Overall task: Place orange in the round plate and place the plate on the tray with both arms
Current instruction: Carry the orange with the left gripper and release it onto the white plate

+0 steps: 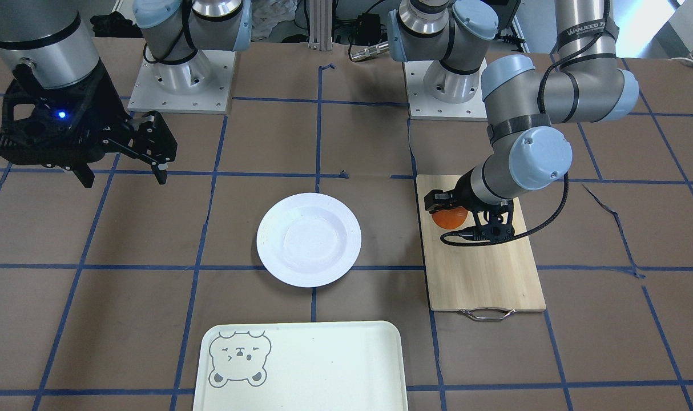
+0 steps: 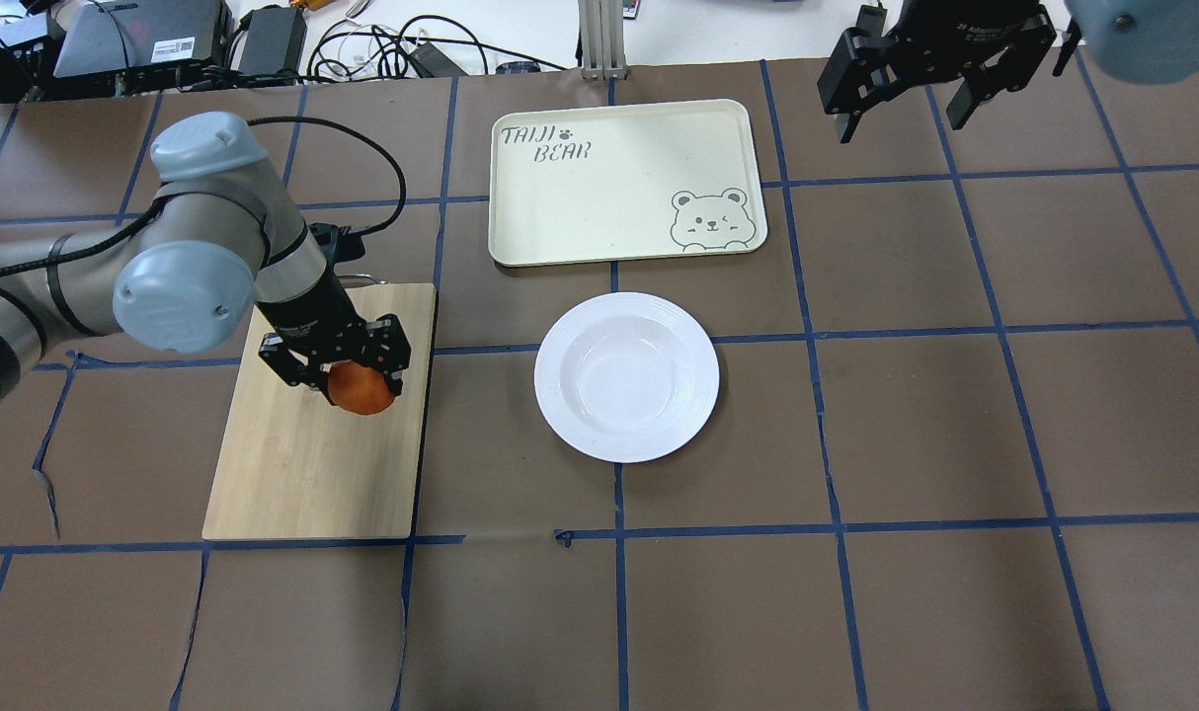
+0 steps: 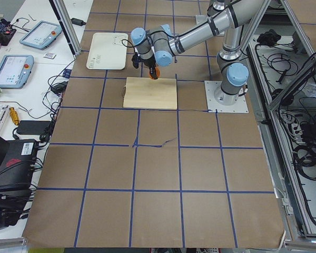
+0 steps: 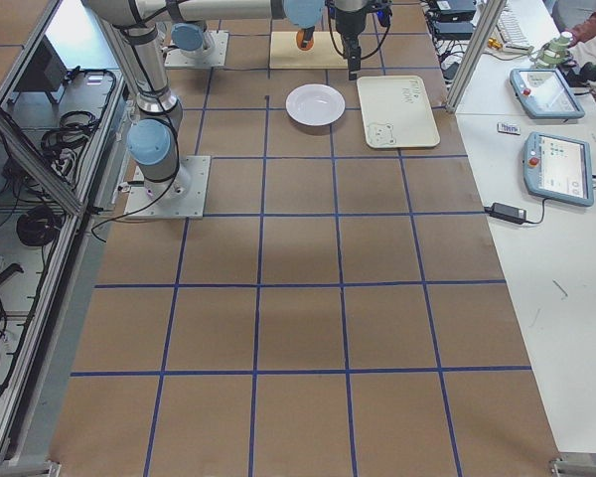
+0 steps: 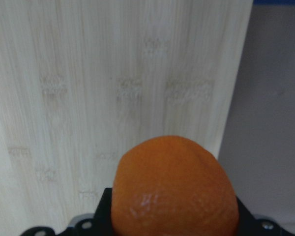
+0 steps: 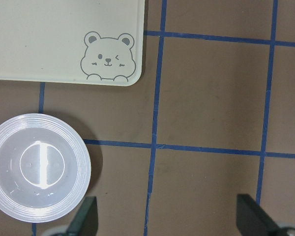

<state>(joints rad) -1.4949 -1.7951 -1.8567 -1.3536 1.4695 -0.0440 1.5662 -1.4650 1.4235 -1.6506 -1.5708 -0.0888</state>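
Observation:
The orange [image 2: 362,393] sits between the fingers of my left gripper [image 2: 349,373], which is shut on it over the bamboo board [image 2: 303,474]. It seems to hang a little above the wood. In the left wrist view the orange [image 5: 173,194] fills the lower middle. The white round plate [image 2: 626,376] lies bare at the table's middle, right of the board. The cream tray [image 2: 619,188] with the bear face lies just beyond the plate. My right gripper [image 2: 940,94] hovers open and high at the far right, holding nothing; its wrist view shows the plate [image 6: 38,167] and a corner of the tray [image 6: 49,34].
The board [image 1: 483,274] has a metal handle [image 1: 487,314] on its far end. Brown paper with blue tape lines covers the table. Cables and power bricks [image 2: 264,39] lie past the far edge. Two tablets [image 4: 556,164] rest on a side bench.

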